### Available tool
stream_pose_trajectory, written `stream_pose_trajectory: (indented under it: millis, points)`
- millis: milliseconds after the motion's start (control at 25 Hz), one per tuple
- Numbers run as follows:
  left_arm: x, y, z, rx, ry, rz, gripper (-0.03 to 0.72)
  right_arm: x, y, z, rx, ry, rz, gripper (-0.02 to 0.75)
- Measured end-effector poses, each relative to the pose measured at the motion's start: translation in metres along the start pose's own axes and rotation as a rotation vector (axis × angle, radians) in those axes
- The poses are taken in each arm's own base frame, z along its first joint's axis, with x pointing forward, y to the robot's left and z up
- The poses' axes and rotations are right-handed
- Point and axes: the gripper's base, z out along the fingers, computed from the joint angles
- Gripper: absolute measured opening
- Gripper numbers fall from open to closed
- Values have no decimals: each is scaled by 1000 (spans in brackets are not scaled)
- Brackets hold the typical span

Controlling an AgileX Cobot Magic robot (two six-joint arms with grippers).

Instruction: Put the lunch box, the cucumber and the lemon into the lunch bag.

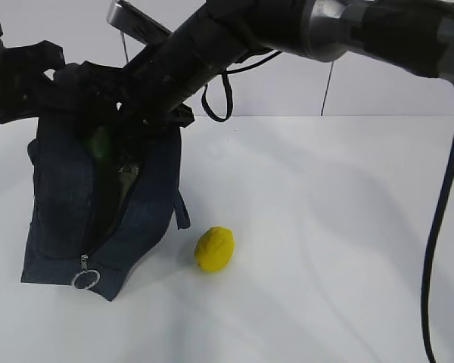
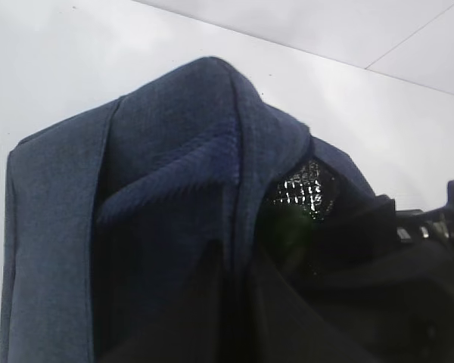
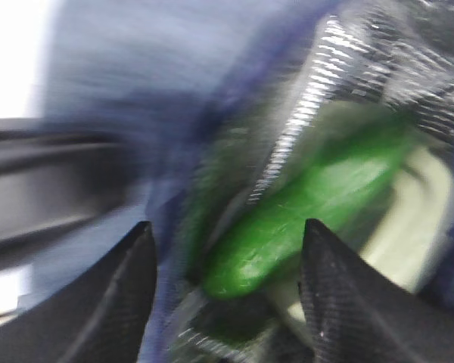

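Exterior view: lunch bag is stood unzipped on the desk, lemon just beside it. Left wrist view: navy fabric is pinched by the closed left gripper, itself hidden. Right wrist view: cucumber is seen inside the bag, lying free between the spread fingers of the right gripper.

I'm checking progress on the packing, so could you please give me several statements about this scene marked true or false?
1. The lemon lies on the table outside the lunch bag. True.
2. The cucumber lies on the table. False: it is inside the bag.
3. The right end effector is clamped on the cucumber. False: its jaws stand apart, the cucumber between them but free.
4. The bag's zipper is open. True.
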Motion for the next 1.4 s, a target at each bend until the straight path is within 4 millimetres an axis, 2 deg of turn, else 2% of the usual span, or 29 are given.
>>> stream_pose_trajectory:
  millis: [200, 400, 600, 760, 960, 1120, 1200, 1400]
  points:
    - [0, 0, 0, 0, 2, 0, 6, 1, 2, -4, -12, 37, -10, 474]
    - [0, 0, 0, 0, 2, 0, 6, -9, 9, -24, -38, 52, -41, 475]
    - [0, 0, 0, 0, 4, 2, 6, -22, 2, -57, 10, 65, -61, 475]
    - [0, 0, 0, 0, 4, 2, 6, -37, -10, -88, 145, -5, -60, 445]
    - [0, 0, 0, -1, 5, 3, 6, -43, -15, -127, 289, -62, -66, 400]
    - [1, 0, 0, 0, 6, 3, 6, -35, 1, -152, 343, -76, -82, 393]
    - [1, 0, 0, 0, 8, 3, 6, -25, 2, -157, 364, -49, -70, 392]
    - [1, 0, 0, 0, 8, 3, 6, 8, -10, -159, 444, 65, -27, 391]
